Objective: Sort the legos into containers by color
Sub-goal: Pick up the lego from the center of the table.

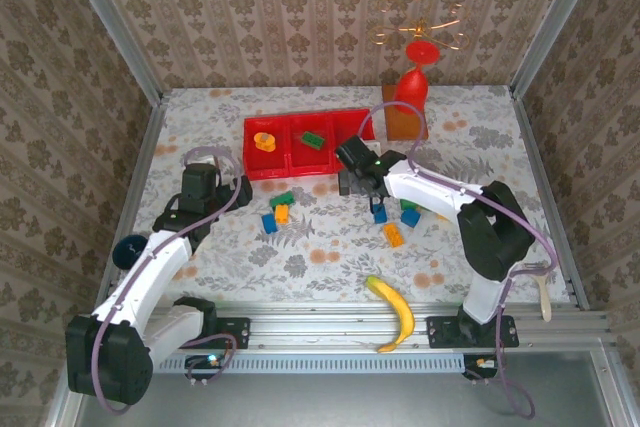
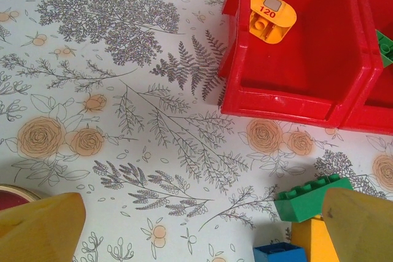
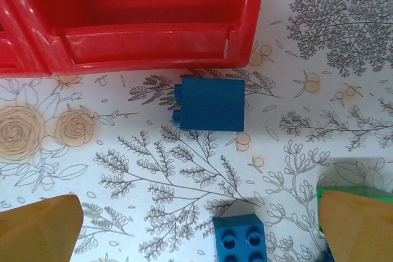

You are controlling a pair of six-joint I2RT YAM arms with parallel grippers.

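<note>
Right gripper [image 3: 196, 204]: jaws wide, gripping nothing. Fingers [image 3: 37, 228] far apart at the near corners of the wrist view.

Blue lego [image 3: 209, 104] flat on table [image 3: 319, 59], beyond the fingertips and roughly centred on the gap, touching neither finger. Sits just near of the tray [image 3: 141, 29] front wall, outside it, below the right compartment.

Second blue lego [image 3: 239, 237] down between the fingers, closer to the right one, no contact. Green lego [image 3: 350, 191] peeking out from behind the right finger; cannot tell whether touching.

Left gripper [image 2: 199, 200]: jaws wide as well, nothing held. Loose cluster at its right finger:
- Green brick [image 2: 310, 197] just beside the fingertip.
- Orange brick [image 2: 313, 237] right below it; stacked or just abutting, cannot tell.
- Blue brick [image 2: 279, 253] left of that.

All three on the table, near of the tray, none between the pads.

In the tray:
- Left compartment: orange lego marked 120 [image 2: 272, 15].
- Middle compartment: green piece [image 1: 314, 140].

From above:
- Right gripper moving at the tray's near-right corner.
- Left gripper off the tray's near-left corner.
- One more orange piece [image 1: 394, 235] loose on the right, near of the blue and green ones.
- Banana [image 1: 395, 312] at the near edge by the right arm base.
- Red goblet [image 1: 415, 87] far right, behind the tray.
</note>
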